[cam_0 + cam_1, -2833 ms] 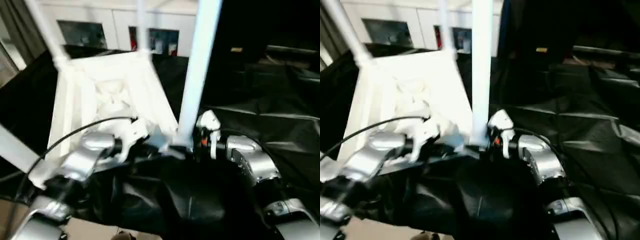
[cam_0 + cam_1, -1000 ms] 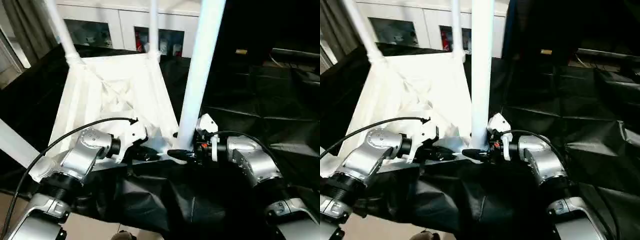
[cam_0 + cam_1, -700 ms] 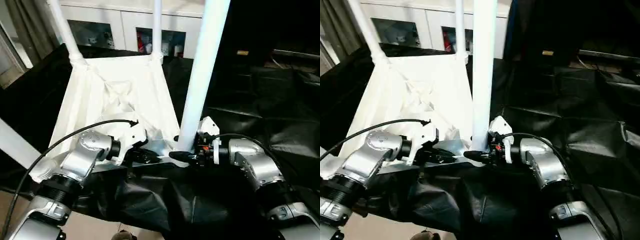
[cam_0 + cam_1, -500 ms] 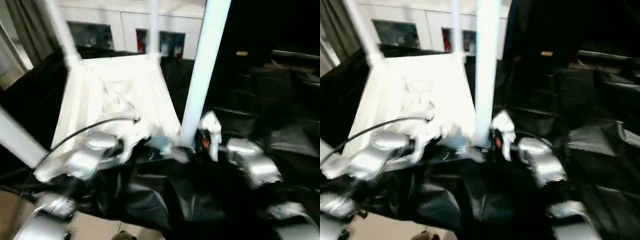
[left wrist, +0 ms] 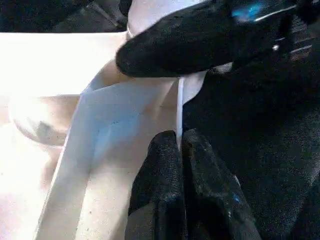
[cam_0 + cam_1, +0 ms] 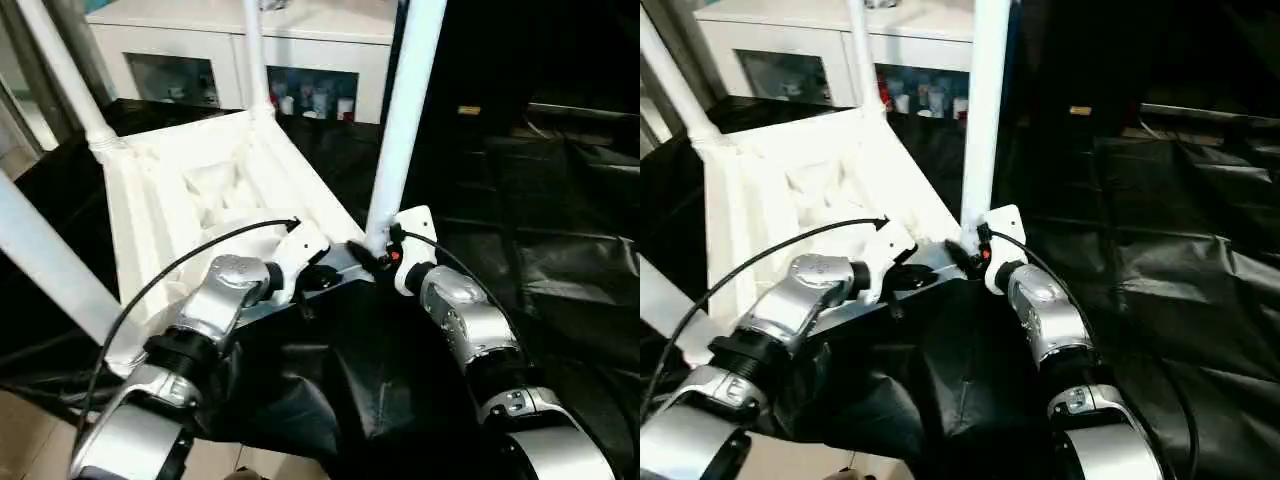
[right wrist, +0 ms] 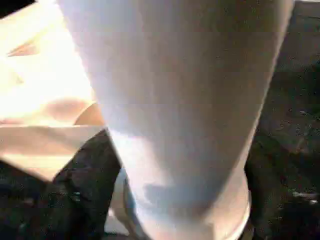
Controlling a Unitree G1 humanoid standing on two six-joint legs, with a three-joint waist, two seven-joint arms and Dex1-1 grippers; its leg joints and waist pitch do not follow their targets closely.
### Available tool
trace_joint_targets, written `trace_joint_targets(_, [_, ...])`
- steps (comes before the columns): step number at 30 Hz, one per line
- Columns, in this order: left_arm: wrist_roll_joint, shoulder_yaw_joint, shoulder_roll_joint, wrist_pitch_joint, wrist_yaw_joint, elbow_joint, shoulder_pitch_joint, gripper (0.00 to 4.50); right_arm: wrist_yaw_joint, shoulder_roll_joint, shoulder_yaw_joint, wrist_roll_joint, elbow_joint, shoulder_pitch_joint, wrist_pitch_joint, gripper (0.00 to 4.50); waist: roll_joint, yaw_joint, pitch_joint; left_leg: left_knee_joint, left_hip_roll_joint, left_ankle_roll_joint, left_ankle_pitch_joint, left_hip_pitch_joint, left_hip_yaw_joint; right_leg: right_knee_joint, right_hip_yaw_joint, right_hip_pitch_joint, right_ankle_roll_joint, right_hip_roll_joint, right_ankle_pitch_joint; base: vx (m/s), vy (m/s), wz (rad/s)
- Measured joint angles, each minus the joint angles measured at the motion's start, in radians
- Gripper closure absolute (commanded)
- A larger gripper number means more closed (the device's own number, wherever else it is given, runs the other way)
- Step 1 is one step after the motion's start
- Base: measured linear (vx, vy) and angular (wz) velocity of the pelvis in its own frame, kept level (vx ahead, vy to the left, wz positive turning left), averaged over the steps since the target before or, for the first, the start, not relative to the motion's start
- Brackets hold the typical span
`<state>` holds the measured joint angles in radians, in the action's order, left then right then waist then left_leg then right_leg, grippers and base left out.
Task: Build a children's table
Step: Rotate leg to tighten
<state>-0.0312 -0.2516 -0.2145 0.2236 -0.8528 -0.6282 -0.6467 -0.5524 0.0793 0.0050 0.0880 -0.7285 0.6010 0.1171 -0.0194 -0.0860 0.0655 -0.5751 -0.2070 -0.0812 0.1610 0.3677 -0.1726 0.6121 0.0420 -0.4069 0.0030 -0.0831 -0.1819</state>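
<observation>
Legs look all in — we count four white tubes standing up from the upside-down children's table [image 6: 215, 195], which lies on the black-draped work table [image 6: 560, 230]. Near leg [image 6: 405, 120] sits in the front corner closest to us. Our left gripper [image 5: 179, 150] is pinched shut on the thin rim of the top, and our right gripper [image 7: 175, 200] has a finger on each side of that leg's base, clamped around it. We'd guess what's left is seating this leg fully, then flipping the thing upright. Containers: just the glass-door cabinet [image 6: 300, 75] behind, some small stuff on its shelf, too blurry to name.
</observation>
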Motion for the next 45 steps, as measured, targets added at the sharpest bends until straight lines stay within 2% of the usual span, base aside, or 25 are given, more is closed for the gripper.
trace_joint_targets(7, [0.027, 0.001, -0.091, -0.013, -0.144, 0.087, 0.054, 4.50, -0.247, 0.077, 0.071, 0.023, 0.058, -0.036, -0.010, 0.73, 0.004, 0.000, 0.000, 0.005, 0.000, 0.000, 0.000, 0.001, -0.001, -0.001, 0.002, -0.003, -0.001, 0.001, 0.000, 0.000, 0.000, 0.00])
trace_joint_targets(10, [0.049, -0.006, -0.141, -0.013, -0.240, 0.146, 0.088, 4.50, -0.429, 0.157, 0.121, 0.040, 0.102, -0.056, -0.016, 0.73, 0.004, -0.006, 0.000, 0.005, 0.000, 0.001, 0.001, 0.007, -0.003, -0.002, 0.002, -0.008, -0.002, 0.000, -0.001, 0.000, 0.000, 0.00])
trace_joint_targets(13, [0.066, -0.014, -0.164, -0.013, -0.295, 0.166, 0.097, 4.50, -0.522, 0.186, 0.141, 0.041, 0.108, -0.056, -0.034, 0.73, 0.004, -0.010, 0.000, 0.002, -0.001, 0.004, 0.000, 0.013, -0.003, -0.001, 0.004, -0.013, -0.002, 0.000, -0.001, 0.000, 0.000, 0.00])
trace_joint_targets(17, [0.081, -0.023, -0.192, -0.007, -0.339, 0.201, 0.120, 4.50, -0.587, 0.203, 0.150, 0.040, 0.108, -0.055, -0.051, 0.73, 0.004, -0.012, 0.000, -0.001, -0.001, 0.002, 0.001, 0.015, -0.002, 0.000, 0.004, -0.013, -0.003, 0.000, -0.001, 0.000, 0.000, 0.00])
trace_joint_targets(20, [0.084, -0.028, -0.205, -0.002, -0.361, 0.225, 0.135, 4.50, -0.617, 0.203, 0.157, 0.043, 0.108, -0.055, -0.051, 1.05, 0.004, -0.015, 0.000, -0.003, -0.001, 0.001, 0.001, 0.015, -0.002, 0.001, 0.004, -0.012, -0.003, 0.000, 0.000, 0.000, 0.000, 0.00])
trace_joint_targets(22, [0.085, -0.029, -0.207, 0.000, -0.369, 0.233, 0.139, 4.50, -0.629, 0.204, 0.161, 0.051, 0.108, -0.055, -0.045, 1.06, 0.004, -0.018, 0.000, -0.004, -0.001, 0.002, 0.001, 0.016, -0.002, 0.002, 0.004, -0.012, -0.004, -0.001, 0.000, 0.000, 0.000, 0.00])
trace_joint_targets(28, [0.085, -0.029, -0.203, 0.005, -0.371, 0.234, 0.140, 4.50, -0.645, 0.208, 0.161, 0.061, 0.108, -0.056, -0.035, 1.68, 0.004, -0.022, 0.000, -0.006, -0.001, 0.002, 0.001, 0.016, -0.002, 0.003, 0.004, -0.012, -0.004, -0.001, 0.000, 0.000, 0.000, 0.00])
trace_joint_targets(32, [0.073, -0.029, -0.177, 0.000, -0.322, 0.217, 0.133, 4.50, -0.581, 0.187, 0.151, 0.055, 0.105, -0.064, -0.035, 1.76, 0.003, -0.024, -0.001, -0.007, -0.001, 0.001, 0.001, 0.015, -0.002, 0.005, 0.004, -0.011, -0.004, -0.001, 0.001, 0.000, 0.000, 0.00])
trace_joint_targets(35, [0.056, -0.023, -0.135, 0.006, -0.234, 0.169, 0.104, 4.50, -0.437, 0.147, 0.114, 0.038, 0.067, -0.055, -0.043, 1.78, 0.003, -0.021, -0.001, -0.010, -0.001, 0.001, 0.001, 0.013, -0.001, 0.007, 0.003, -0.010, -0.005, -0.001, 0.002, 0.000, 0.000, 0.00])
trace_joint_targets(39, [0.025, -0.004, -0.034, 0.044, -0.057, 0.069, 0.038, 4.50, -0.113, 0.049, 0.040, 0.017, -0.015, -0.014, -0.039, 1.78, 0.003, -0.007, -0.001, -0.010, 0.001, 0.001, 0.001, 0.005, 0.000, 0.004, 0.001, -0.004, -0.001, -0.004, 0.000, 0.000, 0.000, 0.00])
trace_joint_targets(45, [0.003, 0.007, 0.032, 0.059, 0.045, 0.009, 0.003, 4.50, 0.074, -0.002, 0.011, -0.004, -0.061, 0.016, -0.038, 1.78, 0.001, -0.004, -0.003, -0.008, 0.002, 0.001, 0.001, 0.000, -0.001, 0.000, 0.001, 0.003, 0.000, -0.007, 0.000, 0.000, 0.000, 0.00])
